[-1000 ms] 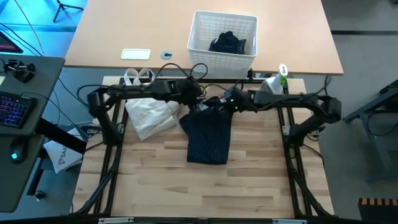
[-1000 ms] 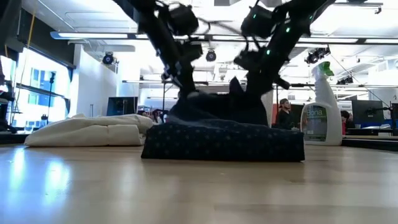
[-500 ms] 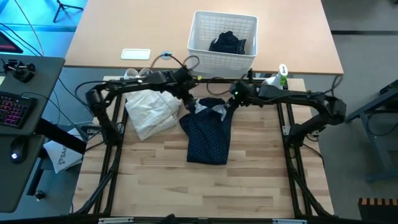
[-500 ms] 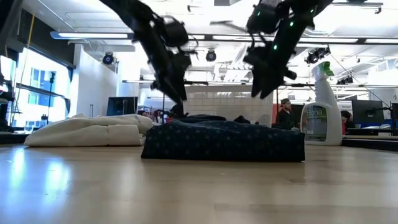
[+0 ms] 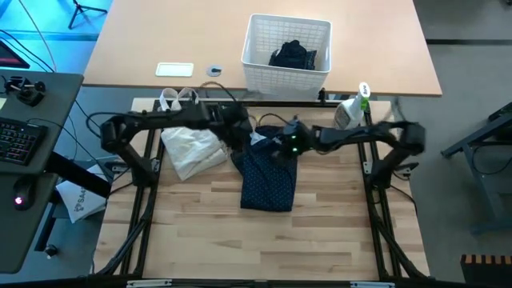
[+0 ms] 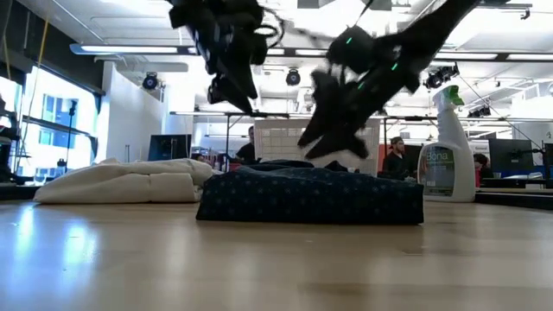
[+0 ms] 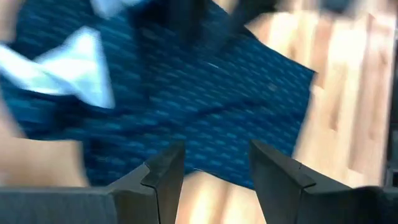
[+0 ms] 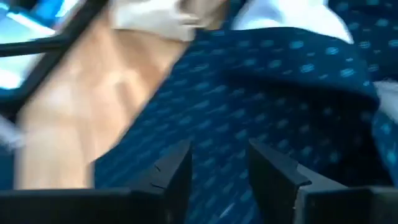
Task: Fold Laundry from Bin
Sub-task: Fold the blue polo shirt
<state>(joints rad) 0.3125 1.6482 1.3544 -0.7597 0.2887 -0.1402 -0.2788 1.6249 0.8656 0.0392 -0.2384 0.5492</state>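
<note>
Hovering over the far end of the navy dotted shirt (image 5: 266,174), both end effectors stand parted and hold nothing. Left end effector (image 7: 211,168): fingers apart, dotted cloth visible through the gap, no cloth pinched. Right end effector (image 8: 219,165): fingers likewise apart above the same fabric. In the low view both hang clear above the garment, no contact.

Navy dotted shirt lies folded into a long strip on the light wood worktop (image 5: 200,232), running from mid-worktop toward the far edge; a pale inner patch shows at its far end. Cream-white cloth bag (image 5: 192,148) sits beside the shirt toward the left edge, close to it.

White lattice bin (image 5: 286,53) rests on the tan worktop (image 5: 144,48) beyond the far edge, a dark garment (image 5: 293,56) inside it. Spray bottle (image 5: 352,108) stands at the far right corner of the wood worktop.
</note>
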